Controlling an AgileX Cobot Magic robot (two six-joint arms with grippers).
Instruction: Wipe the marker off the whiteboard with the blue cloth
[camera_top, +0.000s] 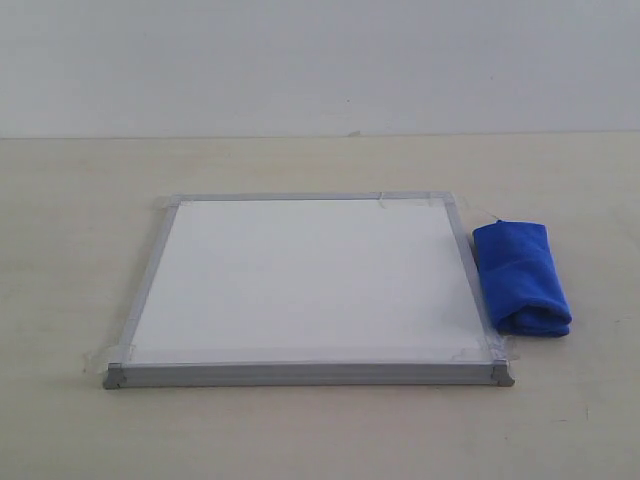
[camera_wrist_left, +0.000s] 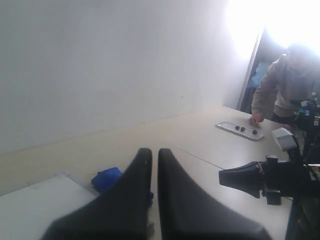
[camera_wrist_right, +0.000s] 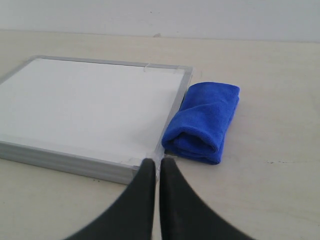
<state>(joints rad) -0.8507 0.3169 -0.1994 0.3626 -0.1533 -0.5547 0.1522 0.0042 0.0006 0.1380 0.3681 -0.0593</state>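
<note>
The whiteboard (camera_top: 310, 280) lies flat on the table, its silver frame taped at the corners; it also shows in the right wrist view (camera_wrist_right: 85, 102) and as a corner in the left wrist view (camera_wrist_left: 35, 210). No red marker line shows on it in any view. The blue cloth (camera_top: 522, 277), a rolled bundle, rests on the table against the board's right edge (camera_wrist_right: 205, 122) (camera_wrist_left: 106, 178). My right gripper (camera_wrist_right: 157, 162) hovers shut and empty near the board's front right corner, short of the cloth. My left gripper (camera_wrist_left: 155, 152) is shut and empty, raised well away from the board. Neither gripper appears in the exterior view.
Beige tabletop (camera_top: 320, 430) surrounds the board, with a pale wall behind. In the left wrist view a dark arm part (camera_wrist_left: 260, 180) stands at the right, with a small tray (camera_wrist_left: 240, 130) of dark pieces and a person (camera_wrist_left: 285, 85) beyond it.
</note>
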